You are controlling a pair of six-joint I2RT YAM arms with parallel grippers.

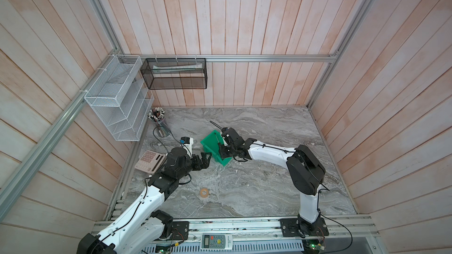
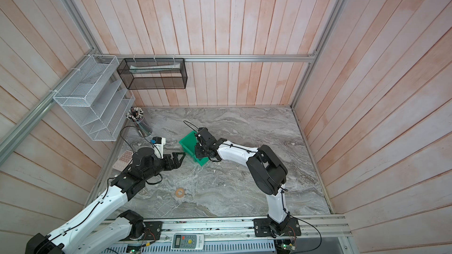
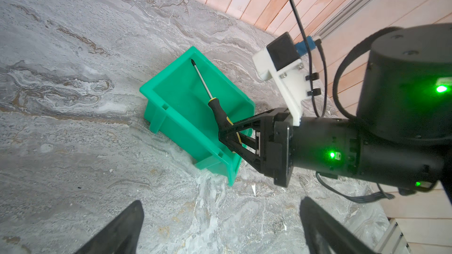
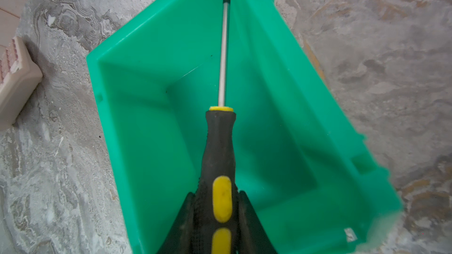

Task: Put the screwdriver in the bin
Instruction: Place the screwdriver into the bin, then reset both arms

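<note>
Right pincer (image 3: pixel 223 131) clamps screwdriver (image 4: pixel 221 142) handle | over bin (image 4: pixel 137 123) | left pincer (image 3: pixel 221 204) spread

— What are the arms (image 1: pixel 308 206) like?
— White shells (image 1: pixel 266 154) between bulky black joints (image 1: pixel 305 169), thin black cables (image 1: pixel 274 148) clipped alongside.
— And behind the black trussed fingers (image 3: pixel 223 138)?
— A black wrist (image 3: pixel 318 140) with green lights (image 3: pixel 332 154) and a white camera bracket (image 3: pixel 291 89).

R gripper (image 4: pixel 216 199) clamped on screwdriver (image 4: pixel 220 142) handle, shaft over green bin (image 4: pixel 137 167) interior, tip nr its rim, marble tabletop (image 4: pixel 367 45)
</note>
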